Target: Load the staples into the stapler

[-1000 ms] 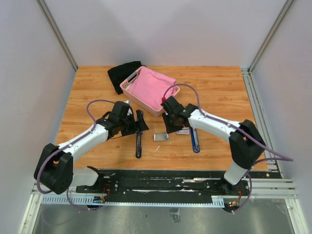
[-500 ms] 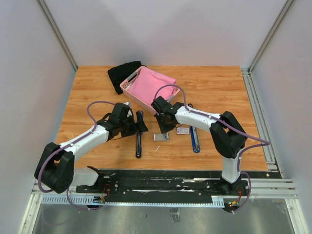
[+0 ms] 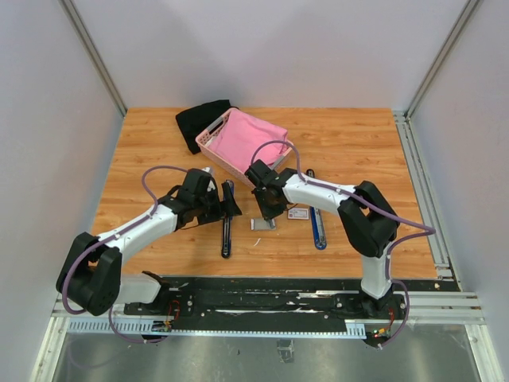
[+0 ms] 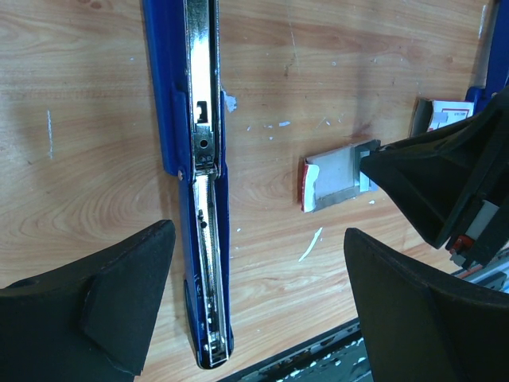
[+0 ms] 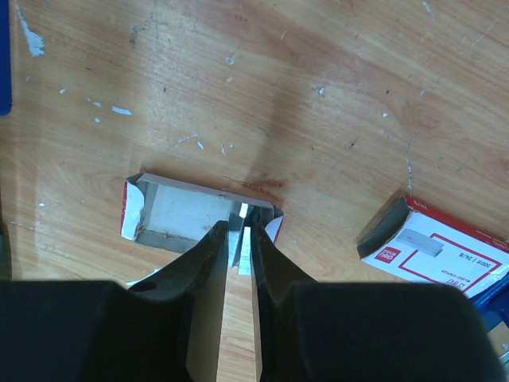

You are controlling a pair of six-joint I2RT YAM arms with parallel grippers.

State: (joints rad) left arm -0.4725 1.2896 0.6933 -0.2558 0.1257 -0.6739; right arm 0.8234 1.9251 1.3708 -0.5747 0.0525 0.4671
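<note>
Top: stapler [image 3: 227,231] lies opened flat, running 12 to 6. The staples [image 3: 264,224] sit in their open tray at its 3 o'clock, with the white carton [image 3: 298,213] at 3 o'clock beyond them. The right gripper [image 3: 262,215] is over the tray.
Left wrist: left gripper [image 4: 258,267] is spread wide, stapler rail between the fingers.
Right wrist: jaws narrow, tips at the tray's near edge. Cannot tell if anything is pinched.

The staples [image 4: 338,171], a small silvery-grey block, are seen lying flat in an open white carton [image 4: 308,185] with red edges, on the wooden counter [image 3: 358,151]. The stapler [image 4: 199,159], blue and long, is laid flat with its shiny metal channel uncovered, near the carton's left side but apart from it.
</note>
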